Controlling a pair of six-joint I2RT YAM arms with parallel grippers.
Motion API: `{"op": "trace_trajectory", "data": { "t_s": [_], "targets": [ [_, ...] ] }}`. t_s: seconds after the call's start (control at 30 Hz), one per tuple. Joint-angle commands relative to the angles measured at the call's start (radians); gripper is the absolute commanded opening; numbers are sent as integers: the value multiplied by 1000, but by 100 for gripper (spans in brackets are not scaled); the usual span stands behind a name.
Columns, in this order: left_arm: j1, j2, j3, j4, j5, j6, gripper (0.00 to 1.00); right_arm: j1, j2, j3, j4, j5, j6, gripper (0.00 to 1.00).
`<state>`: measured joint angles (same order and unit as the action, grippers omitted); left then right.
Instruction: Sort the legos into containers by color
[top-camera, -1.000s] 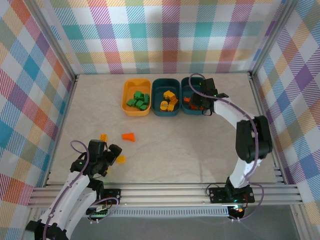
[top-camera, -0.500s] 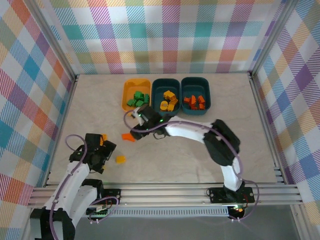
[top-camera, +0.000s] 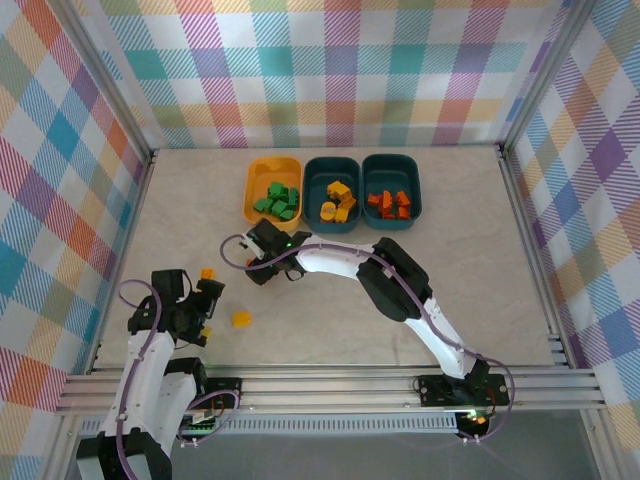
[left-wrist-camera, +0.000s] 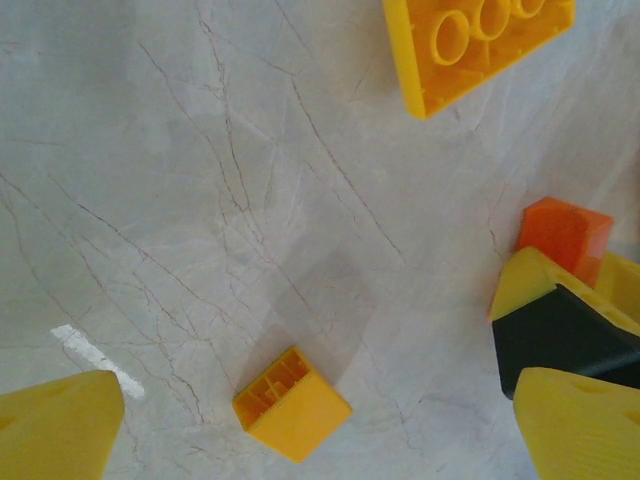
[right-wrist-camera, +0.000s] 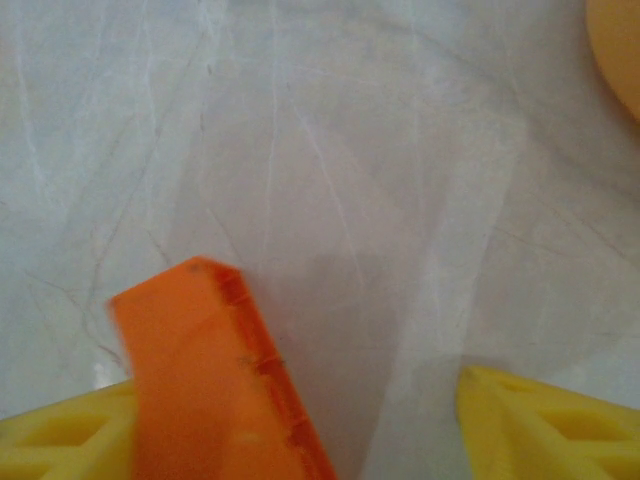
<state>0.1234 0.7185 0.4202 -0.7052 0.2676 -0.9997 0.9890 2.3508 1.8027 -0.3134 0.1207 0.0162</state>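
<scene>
Right gripper (top-camera: 262, 265) has swung off the right teal bin (top-camera: 391, 165) and come down on the loose orange brick (right-wrist-camera: 220, 370). Its fingers (right-wrist-camera: 540, 420) are apart, brick against 1 of them, not clamped. Left gripper (top-camera: 205, 308) is spread wide over the yellow brick (left-wrist-camera: 292, 403) on the surface. Next pick looks imminent.

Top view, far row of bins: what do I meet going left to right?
Yellow-orange plastic bin with green studded bricks → dark teal plastic bin with yellow bricks → second dark teal bin with orange-red bricks.
</scene>
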Motion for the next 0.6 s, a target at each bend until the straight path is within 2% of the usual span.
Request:
{"op": "trace_trajectory", "data": {
  "t_s": [0.0,0.07,0.23,0.43,0.57],
  "targets": [
    [16,-4,-6,-11,20,25,100,6,-47,-58,30,4,-3,53],
    [18,-5,-2,-7,16,24,100,10,-97,-116,69,34,8,45],
    [15,-32,28,-11,12,72,100,9,-229,-238,163,104,39,36],
    [8,-101,-19,16,-8,-16,99,-22,-356,-310,189,166,75,33],
    [8,4,47,58,-91,-22,100,-85,-460,-384,189,209,114,31]
  ]
}}
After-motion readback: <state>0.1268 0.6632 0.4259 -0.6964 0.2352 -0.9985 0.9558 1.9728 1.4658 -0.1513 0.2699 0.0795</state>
